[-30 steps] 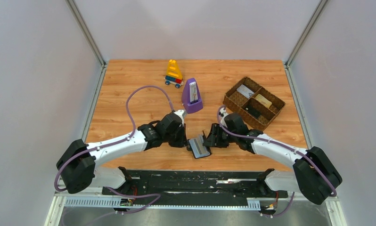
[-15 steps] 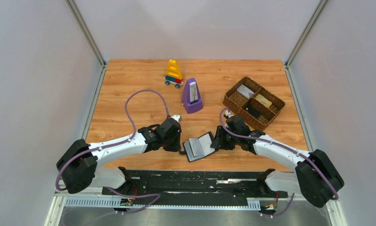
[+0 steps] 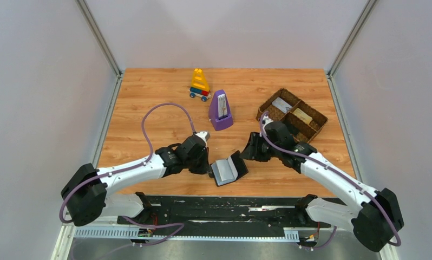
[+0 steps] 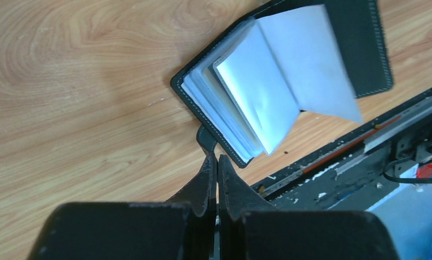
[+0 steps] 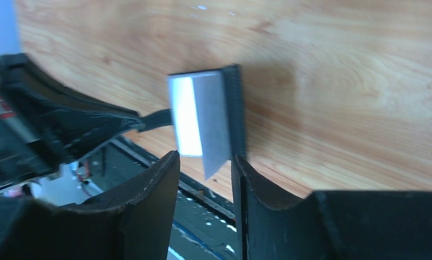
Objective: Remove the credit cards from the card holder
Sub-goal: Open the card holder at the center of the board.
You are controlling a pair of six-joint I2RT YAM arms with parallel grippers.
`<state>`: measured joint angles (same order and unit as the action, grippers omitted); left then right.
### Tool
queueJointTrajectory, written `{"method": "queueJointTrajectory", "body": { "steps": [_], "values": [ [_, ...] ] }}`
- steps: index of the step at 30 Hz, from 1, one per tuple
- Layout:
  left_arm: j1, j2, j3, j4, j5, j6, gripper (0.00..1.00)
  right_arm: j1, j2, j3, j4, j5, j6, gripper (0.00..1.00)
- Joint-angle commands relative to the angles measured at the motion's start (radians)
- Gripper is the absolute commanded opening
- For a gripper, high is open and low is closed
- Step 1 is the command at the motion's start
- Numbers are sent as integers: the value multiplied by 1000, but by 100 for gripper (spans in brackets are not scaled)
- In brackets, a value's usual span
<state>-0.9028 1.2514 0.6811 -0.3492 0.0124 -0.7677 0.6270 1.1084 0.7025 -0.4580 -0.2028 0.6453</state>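
The black card holder lies half open near the table's front edge, its grey-blue plastic sleeves fanned out. My left gripper is shut on the holder's small black tab at its left side; the sleeves spread just beyond my fingertips. My right gripper is open, a little right of and behind the holder. In the right wrist view the holder stands in front of my parted jaws, and a sleeve corner hangs between them without being pinched. No yellow-orange card shows; I cannot tell whether the sleeves hold cards.
A purple metronome and a yellow, red and blue block toy stand behind. A brown woven divided tray with small flat items sits at the back right. The black mounting rail runs along the near edge.
The holder went from nearly closed between both grippers to spread open. My right gripper then moved up; the cover came partly back up. Left kept hold.
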Motion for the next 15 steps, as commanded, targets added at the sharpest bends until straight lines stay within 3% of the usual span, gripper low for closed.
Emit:
{"method": "queueJointTrajectory", "body": {
  "steps": [1, 6, 11, 15],
  "values": [
    [1, -55, 9, 59, 27, 15, 0, 16, -91, 70, 44, -103, 17, 40],
    [-1, -71, 12, 57, 26, 14, 0, 63, -85, 33, 229, -228, 78, 39],
    [0, -75, 14, 65, 38, 8, 0, 143, 41, 53, 260, -208, 77, 40],
    [-1, -81, 19, 63, 41, 5, 0, 176, 132, 55, 279, -176, 83, 47]
  ]
}}
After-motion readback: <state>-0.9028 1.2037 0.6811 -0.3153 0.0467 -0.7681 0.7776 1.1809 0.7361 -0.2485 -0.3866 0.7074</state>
